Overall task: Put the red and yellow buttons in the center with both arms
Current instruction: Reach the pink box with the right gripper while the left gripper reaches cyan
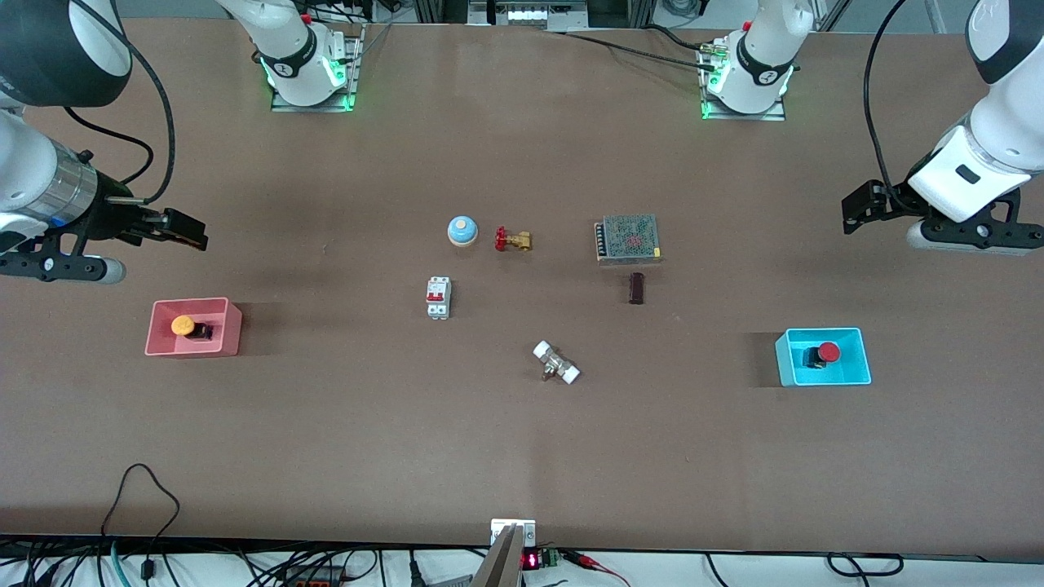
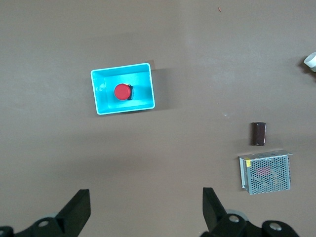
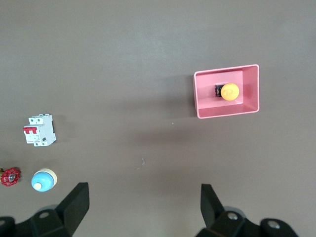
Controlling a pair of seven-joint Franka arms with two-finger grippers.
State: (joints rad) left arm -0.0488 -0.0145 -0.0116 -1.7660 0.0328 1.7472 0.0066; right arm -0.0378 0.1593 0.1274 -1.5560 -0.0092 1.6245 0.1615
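- Red button (image 1: 825,353), a round glossy cap on a stubby black body, is lying tipped inside a rectangular cyan bin (image 1: 848,377) toward the left arm's end of the table, well apart from the circuit breaker (image 1: 438,297).
- Yellow button (image 1: 184,325), same shape with an orange-yellow cap, is lying in a pink bin (image 1: 228,330) toward the right arm's end, also well apart from the breaker.
- Matte brown tabletop (image 1: 522,440) is lying bare nearer the front camera than the breaker.
- Left gripper (image 2: 146,207) is hovering over bare table near the cyan bin, fingers spread wide, holding nothing.
- Right gripper (image 3: 144,203) is hovering near the pink bin, fingers likewise wide and empty; both arms' upper links are being cut off at the front view's edges.
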